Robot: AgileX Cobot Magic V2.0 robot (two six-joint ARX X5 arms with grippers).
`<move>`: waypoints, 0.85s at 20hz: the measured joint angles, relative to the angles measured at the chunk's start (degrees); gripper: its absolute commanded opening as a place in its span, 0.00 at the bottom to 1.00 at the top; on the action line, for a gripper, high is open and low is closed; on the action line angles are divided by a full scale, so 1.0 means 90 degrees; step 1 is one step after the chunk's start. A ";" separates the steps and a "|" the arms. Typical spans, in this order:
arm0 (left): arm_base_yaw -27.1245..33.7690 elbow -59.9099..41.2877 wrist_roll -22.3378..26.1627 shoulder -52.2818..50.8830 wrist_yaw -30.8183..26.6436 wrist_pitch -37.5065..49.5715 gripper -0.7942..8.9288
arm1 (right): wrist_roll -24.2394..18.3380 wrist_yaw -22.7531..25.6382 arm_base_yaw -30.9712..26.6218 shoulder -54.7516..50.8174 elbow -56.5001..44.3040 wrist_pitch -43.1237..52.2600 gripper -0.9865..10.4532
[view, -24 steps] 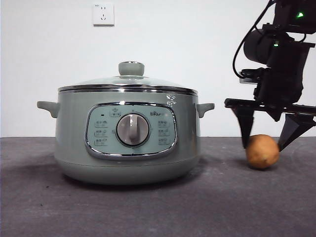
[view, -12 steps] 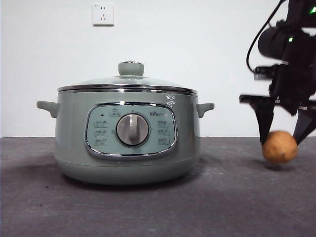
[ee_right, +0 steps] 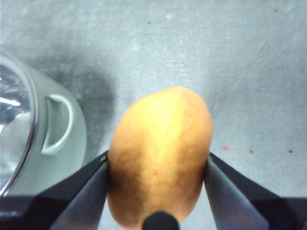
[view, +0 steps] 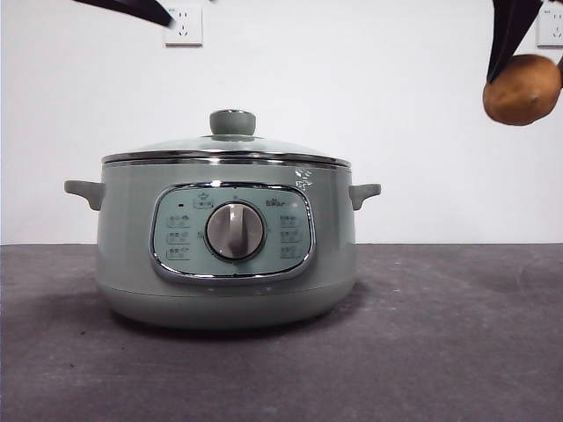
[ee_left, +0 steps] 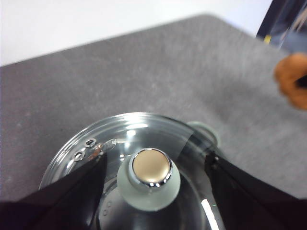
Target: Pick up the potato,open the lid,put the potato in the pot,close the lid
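Observation:
The sage-green pot stands on the table with the glass lid closed on it. My right gripper is shut on the orange-brown potato and holds it high in the air to the right of the pot, at the front view's upper right. My left gripper is open, above the lid, with its jaws still short of the green knob and not touching it. In the front view the left arm shows only as a dark tip at the top left.
The pot's right side handle lies below and beside the held potato. A wall socket is on the white wall behind. The dark grey table stretches to the right of the pot.
My right gripper has lifted the potato from the table to well above the pot's height. The left arm's tip has come into the front view at the top left.

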 measured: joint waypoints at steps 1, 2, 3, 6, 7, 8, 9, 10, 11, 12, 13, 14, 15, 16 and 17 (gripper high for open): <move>-0.0165 0.0219 0.0117 0.0379 -0.0236 -0.0061 0.44 | -0.0049 -0.0002 0.0002 -0.0053 0.0000 -0.0100 0.08; -0.0240 0.0323 0.0163 0.0585 -0.0350 -0.0085 0.44 | -0.0073 -0.0002 0.0002 -0.0075 0.0000 -0.0146 0.08; -0.0321 0.0444 0.0216 0.0845 -0.0491 -0.0095 0.44 | -0.0107 0.0000 0.0002 -0.0095 0.0000 -0.0185 0.08; -0.0403 0.0641 0.0355 0.1411 -0.0758 -0.0100 0.44 | -0.0148 -0.0002 0.0002 -0.0126 0.0000 -0.0236 0.08; -0.0406 0.0641 0.0384 0.1547 -0.0794 -0.0100 0.44 | -0.0163 -0.0002 0.0002 -0.0126 0.0000 -0.0248 0.08; -0.0406 0.0641 0.0393 0.1690 -0.0799 -0.0102 0.44 | -0.0168 0.0000 0.0000 -0.0126 0.0000 -0.0248 0.08; -0.0406 0.0641 0.0398 0.1826 -0.0809 -0.0112 0.44 | -0.0177 -0.0002 0.0002 -0.0126 0.0000 -0.0250 0.08; -0.0406 0.0641 0.0401 0.1933 -0.0809 -0.0129 0.44 | -0.0187 -0.0002 0.0002 -0.0126 0.0000 -0.0250 0.08; -0.0408 0.0641 0.0401 0.2033 -0.0809 -0.0158 0.44 | -0.0189 -0.0002 0.0002 -0.0126 0.0000 -0.0250 0.08; -0.0425 0.0641 0.0401 0.2098 -0.0809 -0.0221 0.44 | -0.0189 -0.0002 0.0002 -0.0126 0.0000 -0.0250 0.08; -0.0444 0.0646 0.0401 0.2127 -0.0804 -0.0223 0.43 | -0.0189 0.0000 0.0000 -0.0126 0.0000 -0.0250 0.08; -0.0476 0.0646 0.0403 0.2127 -0.0826 -0.0228 0.36 | -0.0189 0.0000 0.0000 -0.0126 0.0000 -0.0248 0.08; -0.0508 0.0646 0.0410 0.2127 -0.0833 -0.0228 0.25 | -0.0189 0.0000 0.0000 -0.0126 0.0000 -0.0250 0.08; -0.0522 0.0646 0.0461 0.2127 -0.0857 -0.0226 0.11 | -0.0189 -0.0002 0.0000 -0.0126 0.0000 -0.0250 0.08; -0.0525 0.0648 0.0500 0.2127 -0.0860 -0.0223 0.07 | -0.0189 -0.0002 0.0002 -0.0126 0.0000 -0.0248 0.08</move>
